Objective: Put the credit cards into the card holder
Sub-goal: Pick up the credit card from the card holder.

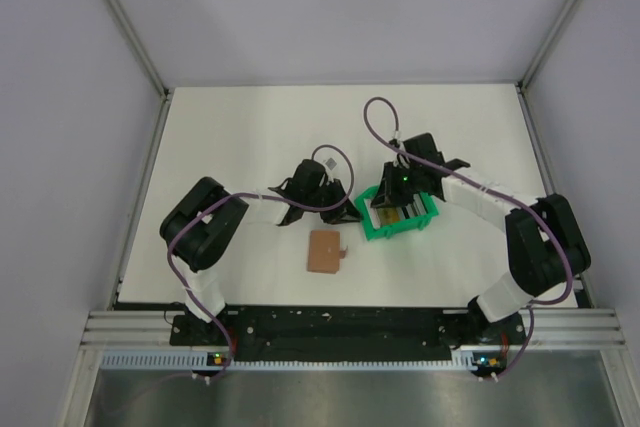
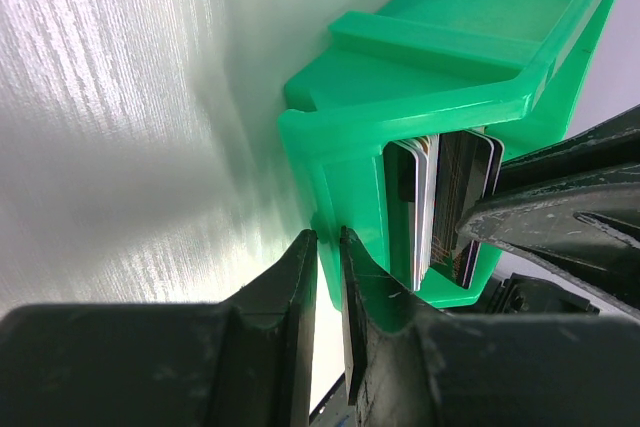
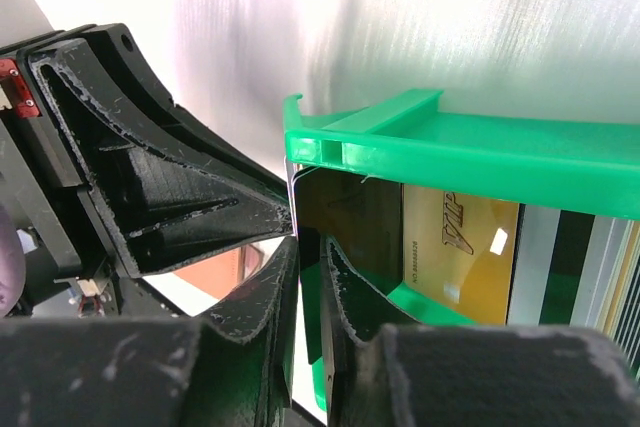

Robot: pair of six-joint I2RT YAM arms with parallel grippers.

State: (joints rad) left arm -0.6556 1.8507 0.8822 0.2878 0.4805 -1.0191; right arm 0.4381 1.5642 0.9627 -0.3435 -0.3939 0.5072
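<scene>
- Right gripper [image 3: 310, 272], closest to its own wrist camera: its fingers are drawn close around the near edge of a black card [image 3: 350, 212] standing at the end of the green tray [image 3: 480, 152]. Whether they pinch the card or only bracket it cannot be told.
- Left gripper [image 2: 328, 267]: clamped on the tray's end wall. This appears to steady the tray while the other arm works.
- Credit cards [image 2: 430, 207]: all are in the tray, standing on edge and packed face to face. None has reached the card holder.
- Card holder [image 1: 324, 250]: it lies flat on the table [image 1: 230, 127], near the tray's front-left corner but apart from it. Neither gripper touches it. Whether its slots are exposed cannot be told from above.
- Step in hand, as judged: extraction of the first card, the black one, from the tray.
- Next move, as judged: a firm pinch, then a straight lift along the card's own plane so that its neighbours are not dragged out. The card then goes across to the holder, which will need opening or pinning down.
- Count:
  - two grippers, one tray, one card holder;
  - at least three cards: one black, one gold card [image 3: 460, 247] and one grey striped card [image 3: 565, 267];
  - any further cards behind these are too hidden to count.
</scene>
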